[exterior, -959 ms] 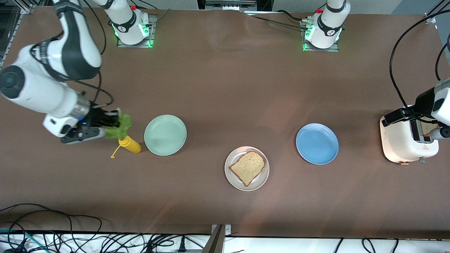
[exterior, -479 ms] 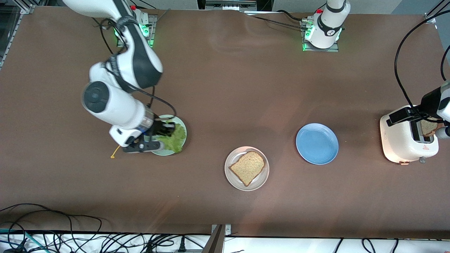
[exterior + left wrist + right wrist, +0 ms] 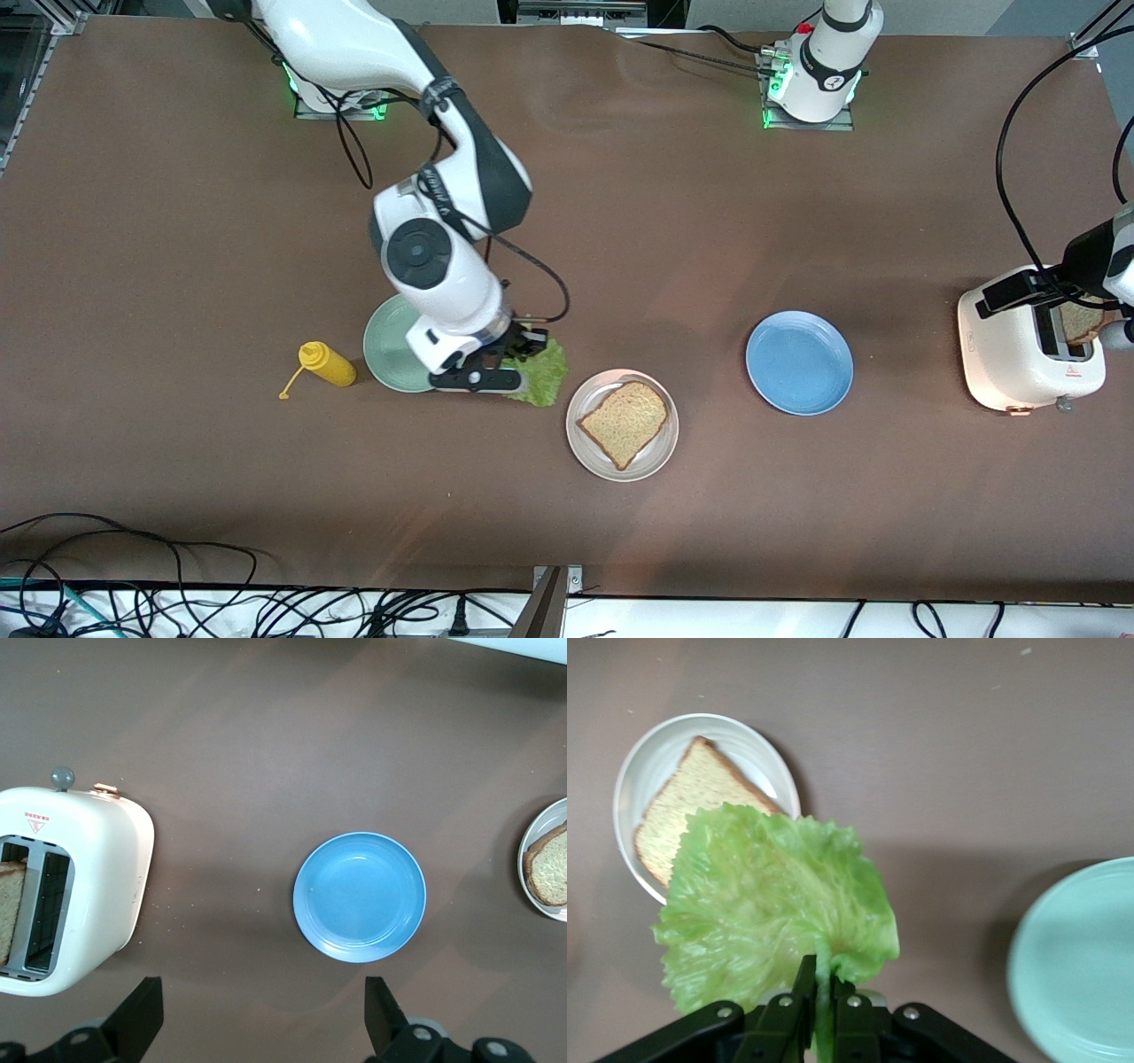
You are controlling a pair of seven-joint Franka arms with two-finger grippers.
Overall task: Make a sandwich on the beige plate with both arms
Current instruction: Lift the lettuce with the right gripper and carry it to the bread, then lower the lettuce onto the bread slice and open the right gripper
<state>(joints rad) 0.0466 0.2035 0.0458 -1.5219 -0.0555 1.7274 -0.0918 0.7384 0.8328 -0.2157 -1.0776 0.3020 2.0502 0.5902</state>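
Note:
The beige plate (image 3: 663, 447) holds one slice of brown toast (image 3: 624, 420); both also show in the right wrist view, plate (image 3: 651, 771) and toast (image 3: 687, 799). My right gripper (image 3: 523, 347) is shut on the stem of a crinkly green lettuce leaf (image 3: 542, 374) and holds it in the air between the mint-green plate and the beige plate; the leaf (image 3: 771, 908) hangs from the gripper (image 3: 822, 992). A second toast slice (image 3: 1077, 321) sits in the toaster slot. My left gripper (image 3: 263, 1014) is open and empty, over the table by the toaster.
A white toaster (image 3: 1019, 359) stands at the left arm's end. A blue plate (image 3: 799, 361) lies between it and the beige plate. A mint-green plate (image 3: 385, 350) and a yellow squeeze bottle (image 3: 326, 364) lie toward the right arm's end. Cables run along the nearest table edge.
My right arm has carried the lettuce from beside the yellow bottle, across the mint-green plate, to just short of the beige plate. The left arm has barely moved.

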